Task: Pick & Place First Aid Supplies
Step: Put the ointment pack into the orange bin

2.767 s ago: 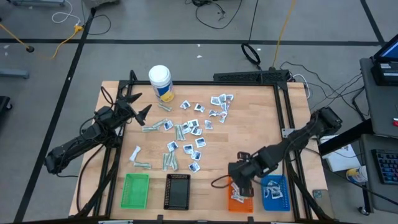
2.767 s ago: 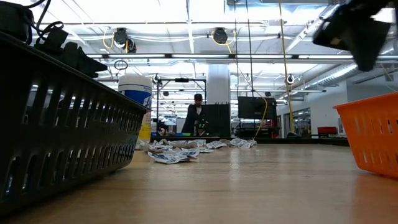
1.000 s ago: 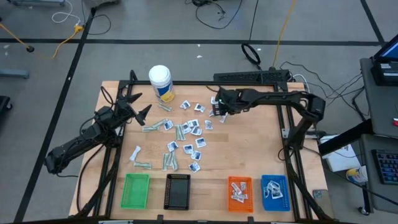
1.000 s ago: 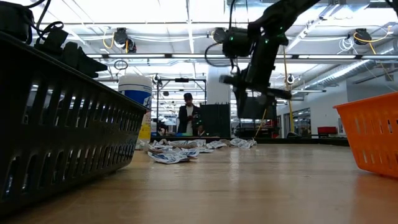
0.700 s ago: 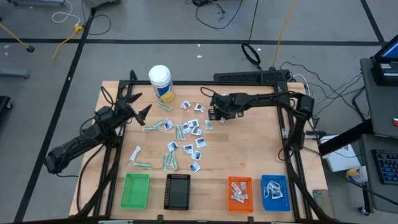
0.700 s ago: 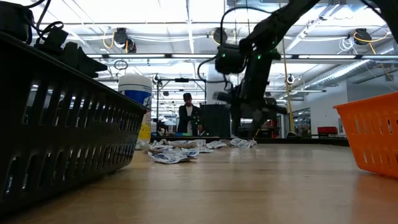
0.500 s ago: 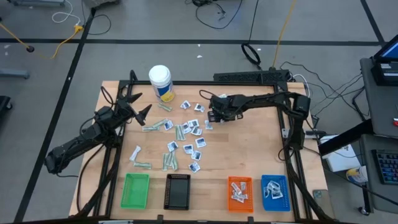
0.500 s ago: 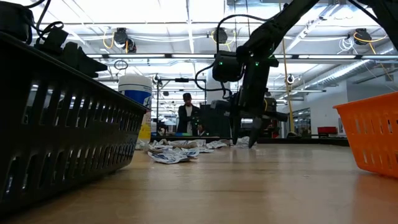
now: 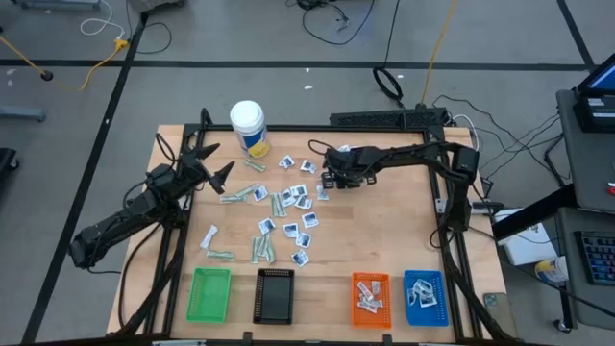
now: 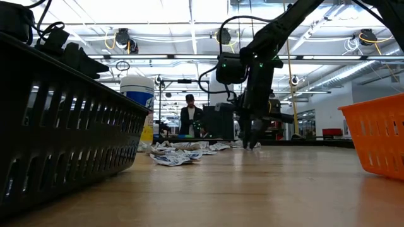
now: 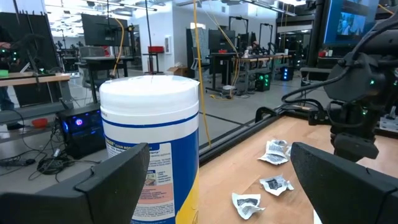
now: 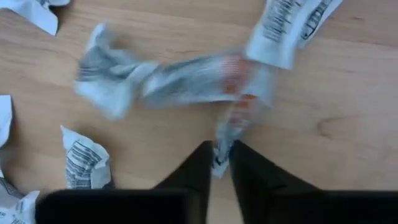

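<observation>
Right hand [image 12: 219, 163], down among the far cluster of first aid supplies [image 9: 293, 202], has just pinched shut on a red-printed sachet [image 12: 239, 118], a second after hovering open above it; the pick appears made, the carry to the orange tray [image 9: 370, 298] remains. Left hand [image 9: 209, 163] waits wide open by the white bottle [image 9: 248, 125]. Counter [image 9: 384, 231] between cluster and trays lies strewn with packets.

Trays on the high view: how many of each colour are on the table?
Green tray: 1
Black tray: 1
Orange tray: 1
Blue tray: 1
Total: 4
</observation>
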Controlling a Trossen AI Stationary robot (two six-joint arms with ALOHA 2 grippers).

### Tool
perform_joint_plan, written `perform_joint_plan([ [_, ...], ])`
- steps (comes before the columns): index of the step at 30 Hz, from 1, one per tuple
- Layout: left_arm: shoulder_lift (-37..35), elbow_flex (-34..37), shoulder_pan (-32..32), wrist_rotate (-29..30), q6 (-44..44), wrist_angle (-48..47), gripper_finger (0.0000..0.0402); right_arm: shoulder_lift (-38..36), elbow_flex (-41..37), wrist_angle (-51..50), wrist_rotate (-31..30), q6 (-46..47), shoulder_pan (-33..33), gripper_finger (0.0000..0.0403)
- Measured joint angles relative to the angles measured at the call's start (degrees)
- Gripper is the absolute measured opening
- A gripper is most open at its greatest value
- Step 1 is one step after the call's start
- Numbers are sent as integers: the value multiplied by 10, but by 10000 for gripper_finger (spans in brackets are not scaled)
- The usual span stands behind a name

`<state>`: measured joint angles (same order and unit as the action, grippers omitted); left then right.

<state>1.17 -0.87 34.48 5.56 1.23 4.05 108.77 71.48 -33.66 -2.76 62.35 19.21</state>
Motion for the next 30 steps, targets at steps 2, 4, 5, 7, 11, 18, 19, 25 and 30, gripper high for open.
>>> perform_joint_plan([
  [2, 0, 0, 0, 0, 0, 0, 397, 0, 0, 0, -1, -7, -2, 11],
  [4, 0, 0, 0, 0, 0, 0, 397, -6, 0, -9, 0, -9, -2, 11],
  [5, 0, 0, 0, 0, 0, 0, 397, -12, 0, -16, 0, -10, -2, 12],
  [7, 0, 0, 0, 0, 0, 0, 397, -24, 0, -28, -2, -21, -2, 8],
  [11, 0, 0, 0, 0, 0, 0, 397, -58, 0, -59, -2, -57, -2, 5],
  [18, 0, 0, 0, 0, 0, 0, 397, -121, 0, -148, -1, -119, -2, 3],
  [19, 0, 0, 0, 0, 0, 0, 397, -127, 0, -164, -2, -128, -2, 3],
  [25, 0, 0, 0, 0, 0, 0, 397, -162, 0, -248, 0, -176, -2, 2],
  [30, 0, 0, 0, 0, 0, 0, 397, -183, 0, -290, 0, -199, -2, 2],
])
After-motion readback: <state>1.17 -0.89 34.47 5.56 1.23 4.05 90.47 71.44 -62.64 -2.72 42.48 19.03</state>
